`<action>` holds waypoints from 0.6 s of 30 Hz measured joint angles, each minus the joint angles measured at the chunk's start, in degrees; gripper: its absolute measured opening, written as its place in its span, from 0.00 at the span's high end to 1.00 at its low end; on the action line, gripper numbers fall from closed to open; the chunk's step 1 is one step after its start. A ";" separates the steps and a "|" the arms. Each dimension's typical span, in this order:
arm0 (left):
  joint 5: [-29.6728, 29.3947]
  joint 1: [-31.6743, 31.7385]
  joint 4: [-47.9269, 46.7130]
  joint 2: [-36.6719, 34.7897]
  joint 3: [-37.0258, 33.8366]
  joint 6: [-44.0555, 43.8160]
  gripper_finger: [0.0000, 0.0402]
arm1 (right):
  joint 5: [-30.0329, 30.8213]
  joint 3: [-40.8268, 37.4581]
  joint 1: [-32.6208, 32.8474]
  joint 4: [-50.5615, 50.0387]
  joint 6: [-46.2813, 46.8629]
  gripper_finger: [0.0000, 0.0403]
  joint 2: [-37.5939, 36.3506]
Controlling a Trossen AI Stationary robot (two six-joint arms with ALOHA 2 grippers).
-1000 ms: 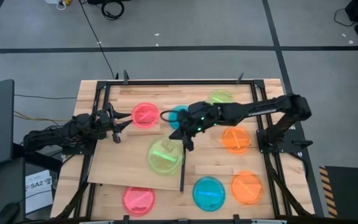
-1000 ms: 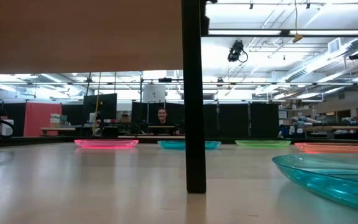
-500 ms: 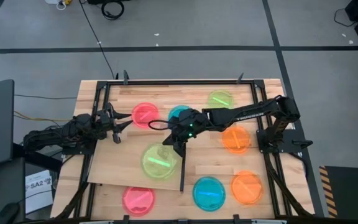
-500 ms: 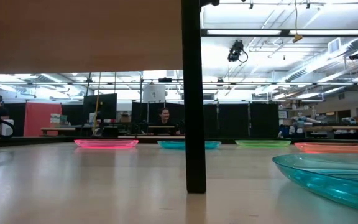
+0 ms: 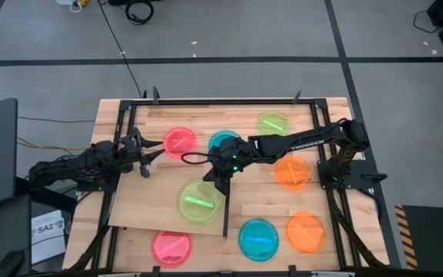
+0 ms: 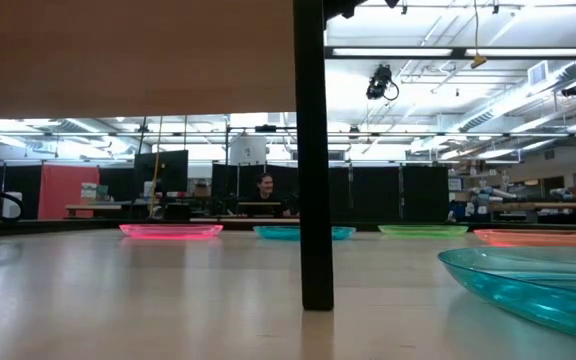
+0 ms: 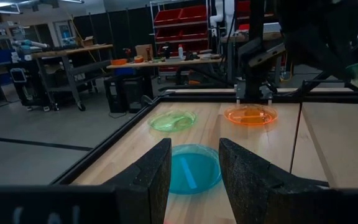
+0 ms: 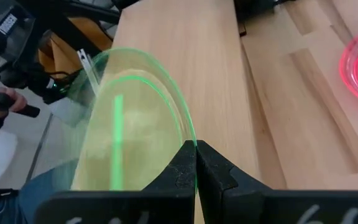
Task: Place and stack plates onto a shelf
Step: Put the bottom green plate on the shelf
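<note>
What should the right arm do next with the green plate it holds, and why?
Probably lower it a little, then open. The right gripper is shut on the rim of the green plate, which is already over the shelf beside its black strip. The left gripper waits open, away from it.

Two dark jointed arms, black cabling

Even, bright overhead light is seen in the high view, with only soft shadows under the arms. In the low view, ceiling strip lights (image 6: pixel 438 50) give glare while the shelf (image 6: pixel 128 60) underside stays dim and the near blue plate (image 6: pixel 538 285) is blurred. The green plate (image 8: pixel 135 130) is smeared and glowing in the right wrist view.
</note>
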 joint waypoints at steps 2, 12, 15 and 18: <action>0.02 0.00 0.02 0.00 0.00 -0.33 0.65 | 0.06 0.00 0.00 -1.33 -0.02 0.98 0.00; 0.00 0.00 0.02 0.00 0.00 -1.47 0.65 | 0.47 -0.03 0.15 -1.44 -1.92 0.98 0.00; 0.00 -0.01 0.02 0.00 0.00 -1.49 0.65 | 0.48 -0.04 0.15 -1.44 -1.94 0.98 0.00; 0.00 0.01 0.02 0.00 0.00 -1.50 0.65 | 0.48 -0.04 0.15 -1.28 -1.94 0.98 0.00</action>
